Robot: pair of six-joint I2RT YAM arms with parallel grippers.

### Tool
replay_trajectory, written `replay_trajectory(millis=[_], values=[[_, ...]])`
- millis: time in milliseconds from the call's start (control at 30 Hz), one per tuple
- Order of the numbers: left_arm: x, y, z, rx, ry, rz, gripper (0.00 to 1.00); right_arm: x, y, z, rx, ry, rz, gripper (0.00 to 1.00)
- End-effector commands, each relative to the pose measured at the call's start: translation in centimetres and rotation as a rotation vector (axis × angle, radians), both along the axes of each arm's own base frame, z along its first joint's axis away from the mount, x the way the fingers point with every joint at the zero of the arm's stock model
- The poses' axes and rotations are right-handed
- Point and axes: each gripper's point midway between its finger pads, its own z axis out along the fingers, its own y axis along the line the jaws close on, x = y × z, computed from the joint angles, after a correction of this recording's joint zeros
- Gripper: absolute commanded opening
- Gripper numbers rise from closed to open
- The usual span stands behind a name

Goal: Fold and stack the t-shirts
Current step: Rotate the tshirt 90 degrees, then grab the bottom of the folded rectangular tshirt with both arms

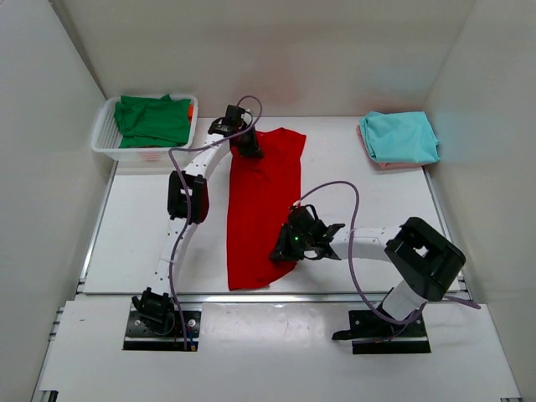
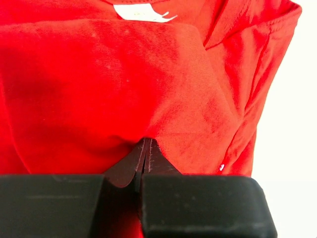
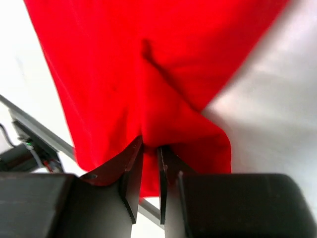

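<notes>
On the table the red t-shirt runs near to far, the left claw clamped on its far collar end, the right claw pinching its near right edge.

We see bright, even light and faint shadows; the table washes out white in the left wrist view, the red t-shirt blurs in the right.

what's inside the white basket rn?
A dark green t-shirt fills the basket, with a small orange bit showing at its right edge. Anything beneath the green cloth is covered.
</notes>
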Motion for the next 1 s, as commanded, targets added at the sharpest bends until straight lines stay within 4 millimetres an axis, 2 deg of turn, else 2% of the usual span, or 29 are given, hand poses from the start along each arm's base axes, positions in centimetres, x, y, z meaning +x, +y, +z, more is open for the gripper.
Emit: replay_trajectory(millis=[0, 33, 67, 100, 133, 167, 233, 267, 300, 333, 367, 400, 467, 500, 533, 567, 600, 633, 667, 700, 733, 800, 833, 900, 933, 967], values=[[2.1, 1.9, -0.3, -0.018, -0.040, 0.053, 0.06, -2.5, -3.6, -2.6, -0.195, 0.006, 0.019, 0.15], [2.9, 1.3, 1.7, -0.068, -0.078, 0.050, 0.06, -3.3, -3.7, -2.0, -0.174, -0.027, 0.037, 0.17], [3.4, 1.0, 3.3, -0.093, -0.109, 0.046, 0.06, -2.7, -2.9, -0.3, -0.106, -0.102, 0.040, 0.22], [3.8, 0.7, 5.9, -0.142, -0.149, 0.033, 0.05, -3.0, -2.7, -0.2, -0.069, -0.150, 0.070, 0.22], [4.1, 0.4, 9.9, -0.195, -0.217, 0.011, 0.06, -2.9, -3.0, 0.5, -0.040, -0.186, 0.076, 0.22], [4.1, -0.1, 11.4, -0.222, -0.240, 0.000, 0.06, -2.7, -3.1, 1.2, -0.015, -0.214, 0.073, 0.11], [2.7, -0.6, 19.7, -0.302, -0.340, -0.035, 0.07, -2.3, -3.5, 1.8, -0.019, -0.233, 0.073, 0.11], [1.5, -1.5, 20.1, -0.315, -0.322, -0.064, 0.08, -1.8, -3.6, 2.6, -0.012, -0.256, 0.074, 0.16], [0.1, -1.4, 24.0, -0.330, -0.369, -0.083, 0.09, -1.6, -4.6, 2.2, -0.069, -0.264, 0.063, 0.23], [-2.0, -1.3, 25.3, -0.310, -0.355, -0.104, 0.10, -1.1, -5.1, 2.6, -0.102, -0.299, 0.066, 0.23], [-4.9, -1.4, 25.4, -0.256, -0.321, -0.122, 0.13, -1.1, -6.2, 2.8, -0.139, -0.296, 0.060, 0.21], [-6.3, -1.2, 24.6, -0.216, -0.294, -0.119, 0.15, -0.2, -7.1, 3.0, -0.176, -0.313, 0.016, 0.24], [-13.1, 0.6, 20.6, -0.061, -0.206, -0.107, 0.29, 0.3, -9.2, 3.2, -0.186, -0.285, -0.028, 0.23], [-16.4, 1.4, 15.2, -0.011, -0.100, -0.101, 0.28, 0.1, -10.5, 3.0, -0.182, -0.252, -0.052, 0.13], [-18.6, 2.5, 17.0, -0.016, -0.132, -0.067, 0.26, 0.1, -11.5, 2.6, -0.184, -0.220, -0.085, 0.11], [-21.8, 3.9, 15.0, -0.019, -0.098, -0.045, 0.24, -0.5, -12.2, 2.5, -0.178, -0.213, -0.101, 0.10], [-25.2, 5.1, 11.2, 0.011, -0.002, -0.039, 0.23, -0.5, -12.1, 3.4, -0.149, -0.234, -0.113, 0.18], [-26.5, 5.7, 12.5, -0.007, -0.046, -0.019, 0.24, -1.2, -12.4, 2.9, -0.159, -0.222, -0.127, 0.26], [-29.1, 7.1, 10.9, 0.024, -0.020, -0.002, 0.29, -1.7, -12.0, 3.3, -0.139, -0.233, -0.129, 0.34], [-31.7, 7.4, 8.7, 0.061, 0.018, -0.017, 0.31, -2.3, -12.0, 3.3, -0.138, -0.225, -0.122, 0.35], [-32.6, 8.0, 9.5, 0.071, -0.026, -0.003, 0.33, -2.8, -11.7, 3.3, -0.126, -0.213, -0.117, 0.38], [-36.5, 9.3, 6.3, 0.103, 0.029, 0.018, 0.41, -3.8, -11.4, 2.5, -0.105, -0.168, -0.121, 0.38], [-37.5, 9.4, 6.6, 0.078, 0.012, 0.019, 0.42, -4.4, -10.8, 2.5, -0.086, -0.165, -0.099, 0.39], [-40.0, 10.2, 4.0, 0.050, 0.054, 0.044, 0.48, -5.0, -10.6, 1.6, -0.090, -0.138, -0.097, 0.42], [-40.2, 10.2, 4.3, 0.025, 0.033, 0.054, 0.48, -5.7, -10.3, 1.2, -0.089, -0.127, -0.077, 0.45], [-40.9, 10.4, 3.7, 0.008, 0.041, 0.068, 0.47, -5.9, -9.6, 1.2, -0.071, -0.120, -0.067, 0.45]])
